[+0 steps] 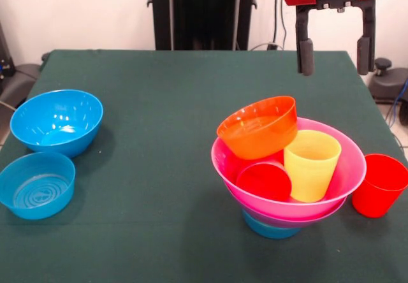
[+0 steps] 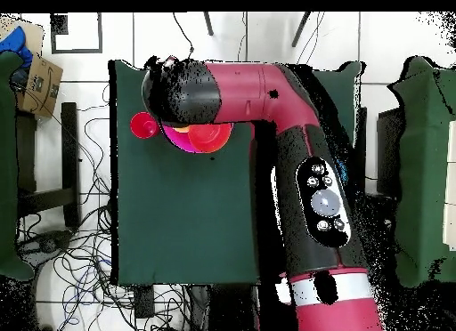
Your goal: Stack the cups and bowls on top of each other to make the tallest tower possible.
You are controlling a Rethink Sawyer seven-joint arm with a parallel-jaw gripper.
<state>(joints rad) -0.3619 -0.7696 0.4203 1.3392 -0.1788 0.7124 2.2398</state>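
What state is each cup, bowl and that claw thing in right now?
gripper: open, empty, hanging above the pile
pink bowl: upright, on the small blue bowl
orange bowl: tilted, leaning on the pink rim
yellow cup: upright inside the pink bowl
red cup: inside the pink bowl
second red cup: upright on the table, unstacked
two blue bowls: upright, apart, unstacked

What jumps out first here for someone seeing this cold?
The tower at the front view's lower right: a wide pink bowl on a small blue bowl, holding a yellow cup, a red cup and a tilted orange bowl. The open gripper hangs above it, empty. A second red cup stands beside the tower; two blue bowls sit at the far left.
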